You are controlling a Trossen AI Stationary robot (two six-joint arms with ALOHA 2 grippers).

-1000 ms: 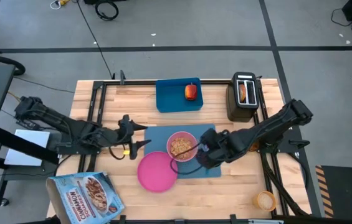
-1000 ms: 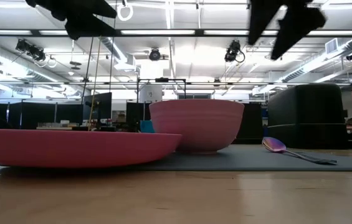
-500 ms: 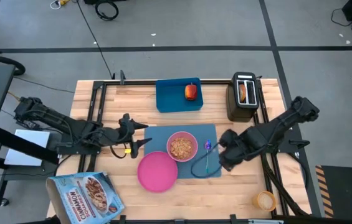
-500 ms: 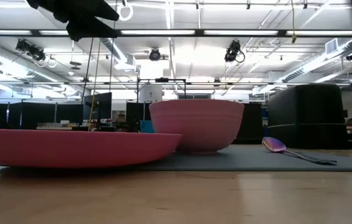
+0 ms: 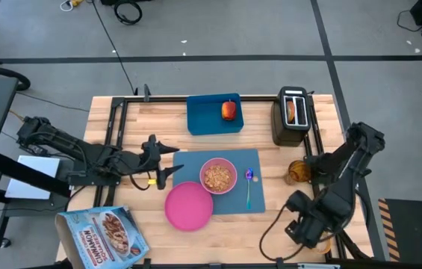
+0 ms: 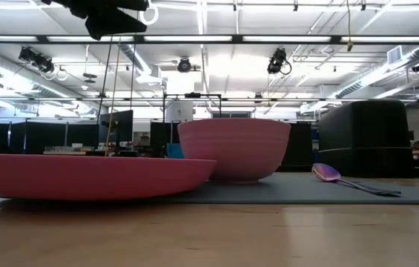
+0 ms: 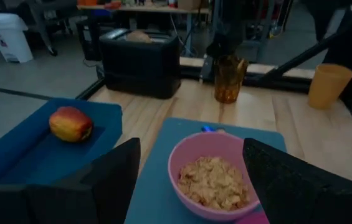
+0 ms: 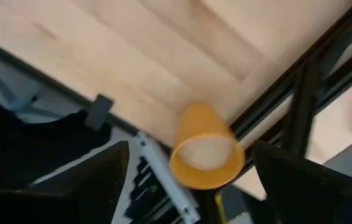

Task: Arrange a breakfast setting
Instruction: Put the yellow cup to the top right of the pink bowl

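Slate-blue mat [image 5: 229, 190]: laid flat at the middle of the wooden table [image 5: 166, 123], largest item of the setting.
Pink plate [image 5: 189, 207]: set on the mat's near-left corner, overhanging onto the wood.
Pink bowl [image 5: 218, 175]: placed on the mat just beside the plate, filled with cereal.
Teal-handled spoon [image 5: 249, 187]: laid on the mat beside the bowl.
Red apple [image 5: 228, 110]: kept on the smaller bright blue tray [image 5: 207, 119] at the far edge.
Toast slice [image 5: 292, 110]: seen in a slot of the black toaster [image 5: 290, 118].
Orange cup [image 8: 205, 152]: found at the table's near-right corner.
Left gripper [image 5: 167, 162]: held left of the mat, fingers spread, nothing grasped.
Right gripper [image 5: 304, 228]: held by the orange cup, fingers spread wide, nothing grasped.
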